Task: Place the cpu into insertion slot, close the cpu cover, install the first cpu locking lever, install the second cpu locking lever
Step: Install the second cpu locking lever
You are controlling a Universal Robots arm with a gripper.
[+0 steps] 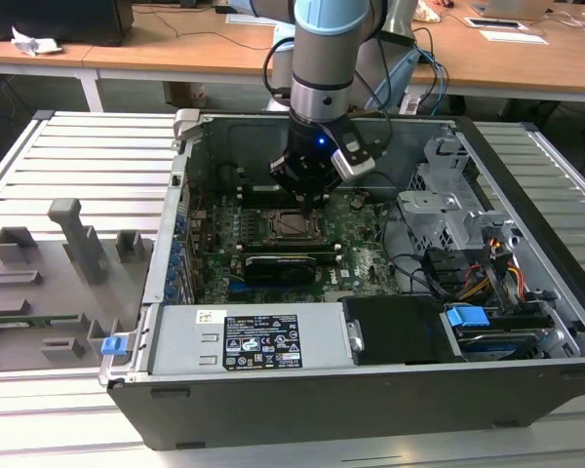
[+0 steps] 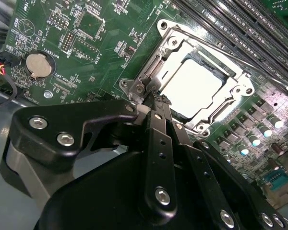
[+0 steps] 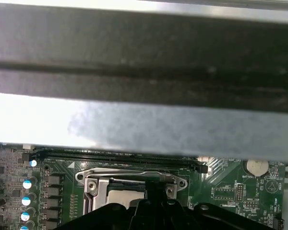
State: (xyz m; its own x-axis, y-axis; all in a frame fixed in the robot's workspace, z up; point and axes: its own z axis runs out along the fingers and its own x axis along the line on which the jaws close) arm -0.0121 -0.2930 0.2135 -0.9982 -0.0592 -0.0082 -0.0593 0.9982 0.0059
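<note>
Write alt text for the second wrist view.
The black gripper, fingers together, touches the edge of the metal cpu cover, which lies closed around the pale cpu on the green circuit board. A round coin battery sits on the board, off to one side.

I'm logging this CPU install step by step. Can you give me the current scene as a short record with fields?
setting: open computer case on a slatted metal table
cpu: lying in the insertion slot, pale face up
cpu cover: down around the cpu
gripper: fingers together, tip at the cover's edge, holding nothing
coin battery: on the green board beside the socket
</note>
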